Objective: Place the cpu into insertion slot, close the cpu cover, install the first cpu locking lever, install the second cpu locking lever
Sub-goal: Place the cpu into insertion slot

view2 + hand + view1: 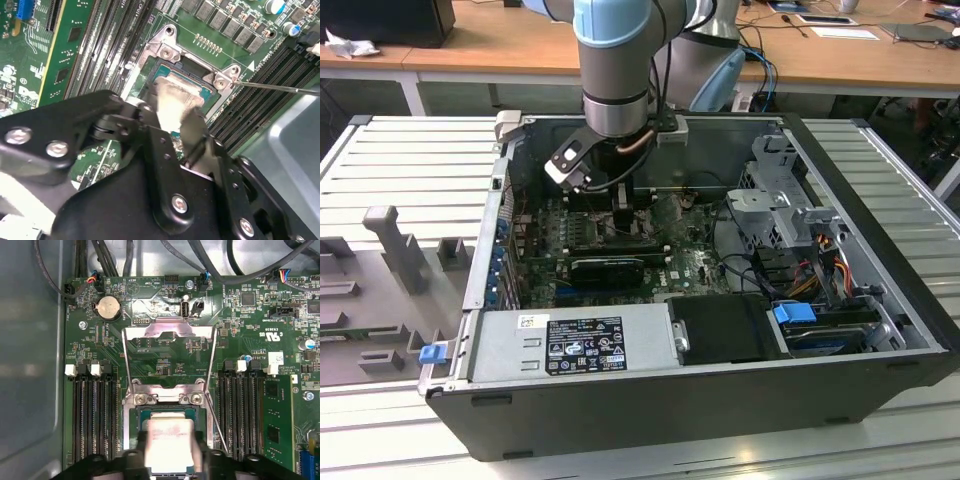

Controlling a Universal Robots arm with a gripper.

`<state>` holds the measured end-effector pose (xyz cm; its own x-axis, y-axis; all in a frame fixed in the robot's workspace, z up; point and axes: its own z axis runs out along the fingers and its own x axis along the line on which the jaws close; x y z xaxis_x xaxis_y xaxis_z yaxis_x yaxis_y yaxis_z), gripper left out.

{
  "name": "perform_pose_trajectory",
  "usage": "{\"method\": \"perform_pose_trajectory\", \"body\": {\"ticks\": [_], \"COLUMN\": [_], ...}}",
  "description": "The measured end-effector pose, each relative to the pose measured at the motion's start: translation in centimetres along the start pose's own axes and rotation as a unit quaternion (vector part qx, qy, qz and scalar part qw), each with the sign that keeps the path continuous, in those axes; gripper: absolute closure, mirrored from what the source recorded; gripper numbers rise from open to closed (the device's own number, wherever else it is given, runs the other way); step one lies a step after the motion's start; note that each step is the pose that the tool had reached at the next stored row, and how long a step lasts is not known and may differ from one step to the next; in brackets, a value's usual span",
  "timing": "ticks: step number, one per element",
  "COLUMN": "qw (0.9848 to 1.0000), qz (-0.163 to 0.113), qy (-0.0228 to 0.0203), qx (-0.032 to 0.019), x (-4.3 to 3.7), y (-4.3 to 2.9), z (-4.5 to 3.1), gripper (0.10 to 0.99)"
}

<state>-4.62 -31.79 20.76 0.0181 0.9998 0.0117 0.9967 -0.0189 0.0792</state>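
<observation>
Exterior view: your gripper (623,222) sits low inside the case (620,420), over the board (692,265). Second wrist view: it is open around the cpu (175,100) in the slot (195,75). First wrist view: cover (170,330) folded back, placing step in hand; you need cpu edges square to the slot, levers (211,360) close alongside.

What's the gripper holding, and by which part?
The gripper holds nothing; it is open around the cpu, at the insertion slot.
</observation>
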Motion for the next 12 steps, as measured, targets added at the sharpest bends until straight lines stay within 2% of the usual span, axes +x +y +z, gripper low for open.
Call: {"method": "perform_pose_trajectory", "body": {"ticks": [1,3,4,5,12], "qw": [1.0000,1.0000,1.0000,1.0000,1.0000], "qz": [0.000,0.000,0.000,0.000,0.000], "qy": [-0.0004,-0.0006,-0.0006,-0.0006,-0.0007], "qx": [0.0000,0.0000,0.0000,0.0000,0.0000], "x": [0.00,0.00,0.00,0.00,0.01], "y": [0.00,0.02,0.02,0.03,0.08], "z": [-0.08,-0.27,-0.34,-0.39,-1.11], "gripper": [0.690,0.808,0.929,0.980,0.980]}}
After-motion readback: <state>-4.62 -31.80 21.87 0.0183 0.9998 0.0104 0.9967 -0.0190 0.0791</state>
